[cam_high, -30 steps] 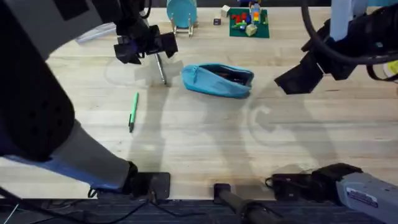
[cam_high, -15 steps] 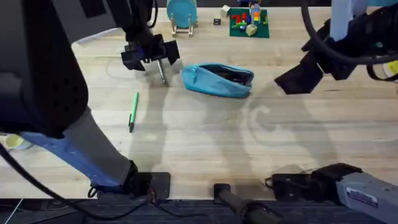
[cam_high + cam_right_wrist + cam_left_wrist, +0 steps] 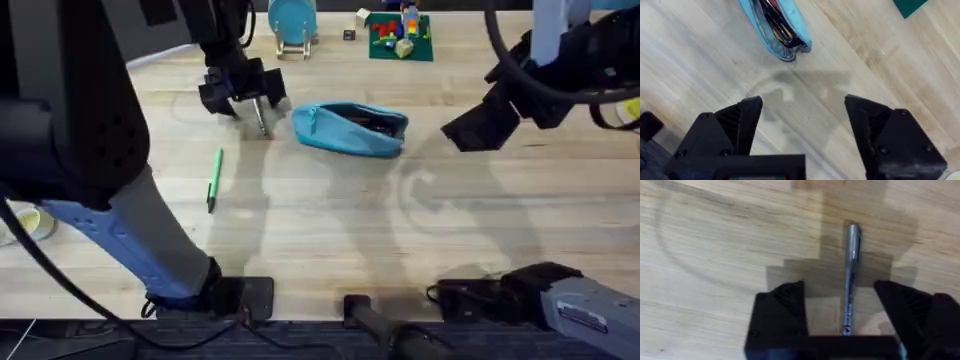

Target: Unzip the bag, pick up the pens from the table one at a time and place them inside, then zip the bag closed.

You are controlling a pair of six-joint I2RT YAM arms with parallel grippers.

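Bag: one light blue bag (image 3: 350, 129) is lying on the desk (image 3: 330, 220) near the far middle, its zipper standing open; dark items are showing inside through the opening in the right wrist view (image 3: 774, 27), too crowded to tell apart.
Pens: two are lying on the desk. The silver pen (image 3: 260, 116) is sitting just left of the bag, and the green pen (image 3: 213, 179) is lying nearer the front, apart from both.
Left hand: the left hand (image 3: 243, 92) is hovering over the silver pen with its fingers spread wide; in its wrist view the pen (image 3: 850, 275) is running between the two black fingers (image 3: 785, 305), touching neither.
Right hand: the right hand (image 3: 482, 122) is hanging right of the bag, fingers wide apart and holding nothing.
Hidden or cut off: the far end of the silver pen is passing under the left hand's body; the left arm is looming large and dark over the left part of the desk.
Other things: a teal round object on a stand (image 3: 292, 22) and a green plate with small coloured bricks (image 3: 400, 36) are sitting at the far edge.
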